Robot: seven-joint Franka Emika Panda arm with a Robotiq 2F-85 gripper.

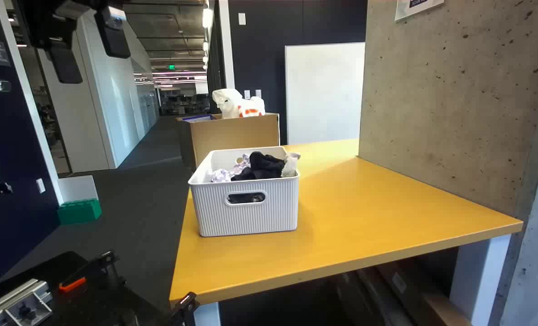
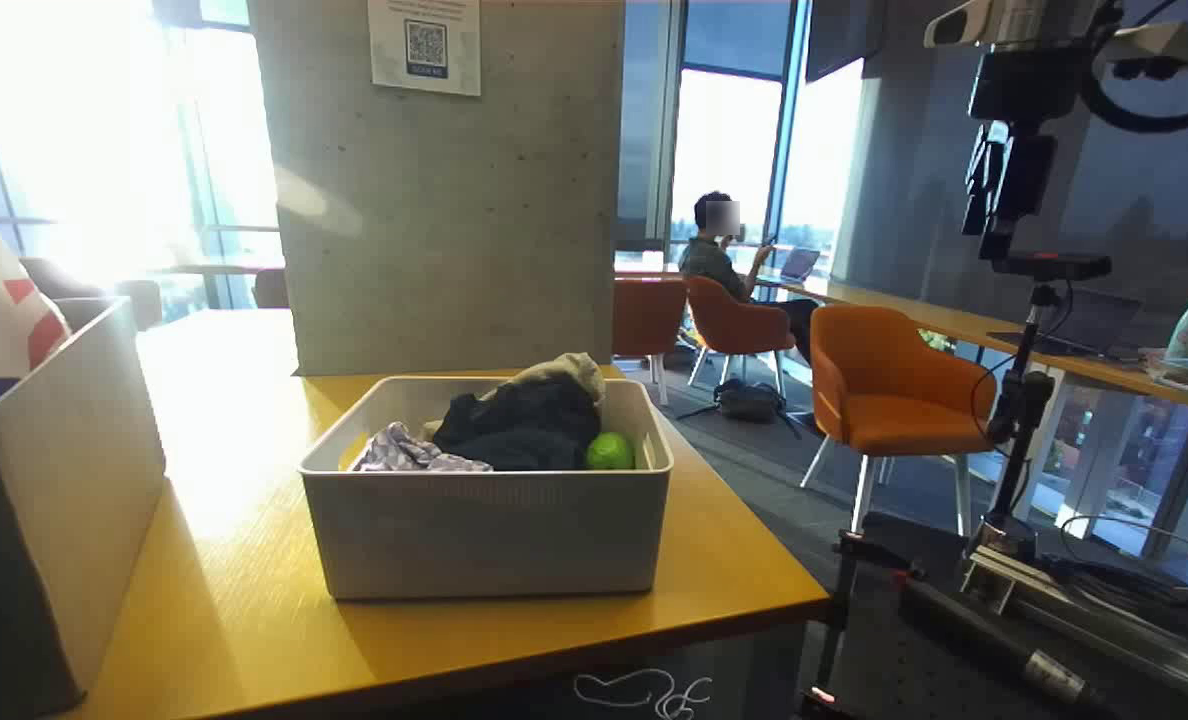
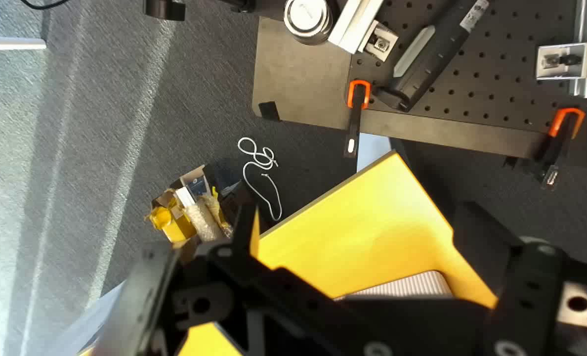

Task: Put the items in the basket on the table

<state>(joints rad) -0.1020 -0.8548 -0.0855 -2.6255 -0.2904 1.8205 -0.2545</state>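
Observation:
The white basket (image 1: 251, 222) (image 2: 494, 540) stands on the yellow table (image 1: 386, 213) (image 2: 214, 570) near one end. Items lie inside it: a black garment (image 1: 265, 165) (image 2: 524, 425), a purple-and-white patterned cloth (image 1: 221, 175) (image 2: 409, 450) and a pale cloth piece (image 1: 290, 165) (image 2: 576, 372) rising above the rim. A round green object (image 2: 610, 451) sits beside the black garment. High above and away from the basket, my gripper (image 1: 96, 69) is open, holding nothing. In the wrist view the spread gripper (image 3: 362, 225) frames a table corner; only a ribbed bit of the basket (image 3: 407, 288) shows.
A cardboard box (image 1: 237, 133) (image 2: 104, 430) with a plastic bag (image 1: 232, 104) stands close behind the basket. A concrete pillar (image 1: 450, 90) (image 2: 444, 220) rises at the table's side. The robot's perforated base plate (image 3: 466, 89), with clamps, adjoins the table corner. A person sits in the background.

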